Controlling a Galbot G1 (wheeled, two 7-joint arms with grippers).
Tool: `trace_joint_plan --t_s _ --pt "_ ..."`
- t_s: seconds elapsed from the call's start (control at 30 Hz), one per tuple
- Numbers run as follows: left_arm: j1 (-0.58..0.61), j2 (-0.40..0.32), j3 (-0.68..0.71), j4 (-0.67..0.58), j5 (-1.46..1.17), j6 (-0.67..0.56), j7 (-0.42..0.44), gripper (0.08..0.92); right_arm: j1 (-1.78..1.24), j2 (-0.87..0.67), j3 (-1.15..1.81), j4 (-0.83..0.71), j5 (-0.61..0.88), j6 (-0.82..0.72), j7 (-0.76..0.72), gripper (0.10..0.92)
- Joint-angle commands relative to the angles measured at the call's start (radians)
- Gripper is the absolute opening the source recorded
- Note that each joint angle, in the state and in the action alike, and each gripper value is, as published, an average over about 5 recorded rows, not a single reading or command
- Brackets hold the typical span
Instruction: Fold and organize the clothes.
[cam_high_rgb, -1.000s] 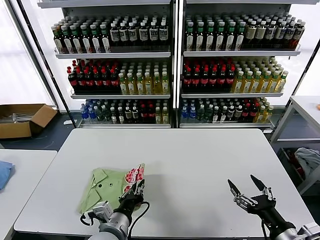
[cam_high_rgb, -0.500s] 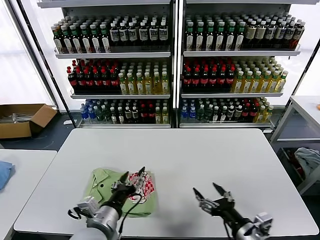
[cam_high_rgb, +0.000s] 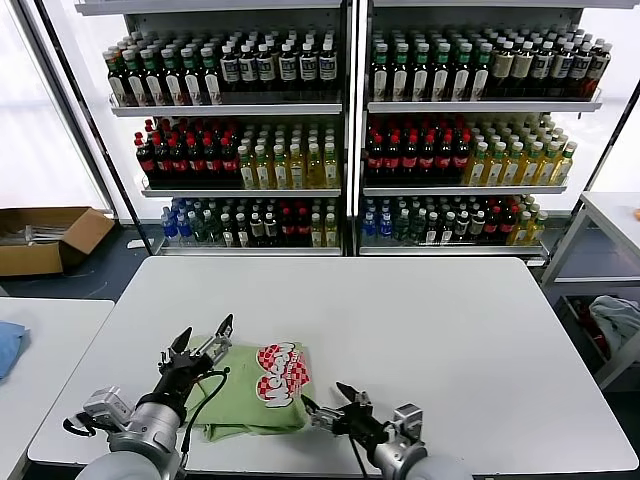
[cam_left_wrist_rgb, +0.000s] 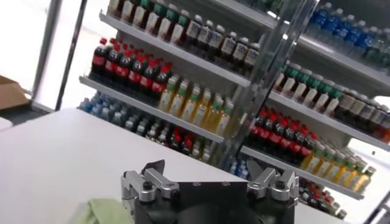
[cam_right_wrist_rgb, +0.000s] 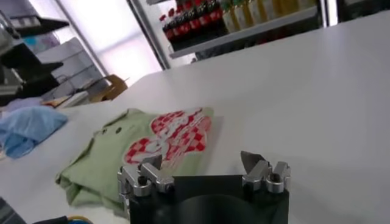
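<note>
Left gripper (cam_high_rgb: 204, 339): jaws spread wide, empty, lifted above the left part of the light green short-sleeved cotton polo shirt w/ red-and-white checkered chest print (cam_high_rgb: 255, 398). A sec ago it was pinched on the shirt's right flap; that flap is now laid over and let go, so the shirt lies as a more compact folded packet near the front left of the white desk (cam_high_rgb: 420, 320), print up. Judged: this fold done, tidying left.

Right gripper (cam_high_rgb: 338, 403): also open, empty, has swung in from far right to just beside the shirt's right edge.

Right wrist view alone shows collar, buttons and layered near edge; also a blue cloth (cam_right_wrist_rgb: 27, 131) on a side table. Left wrist view gives only a green corner, plus bottle shelves (cam_left_wrist_rgb: 183, 61).
</note>
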Motion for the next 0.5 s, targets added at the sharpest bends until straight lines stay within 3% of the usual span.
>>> trace_joint_plan --t_s 0.03,0.5 --pt "0.013 -0.012 -0.073 -0.018 0.014 0.0 0.007 0.823 0.154 0.045 -0.167 -0.192 -0.041 -0.023 0.021 0.792" --pt "0.009 -0.04 -0.072 0.004 0.023 0.0 0.006 0.823 0.148 0.002 -0.131 -0.124 -0.203 0.031 -0.118 0.394"
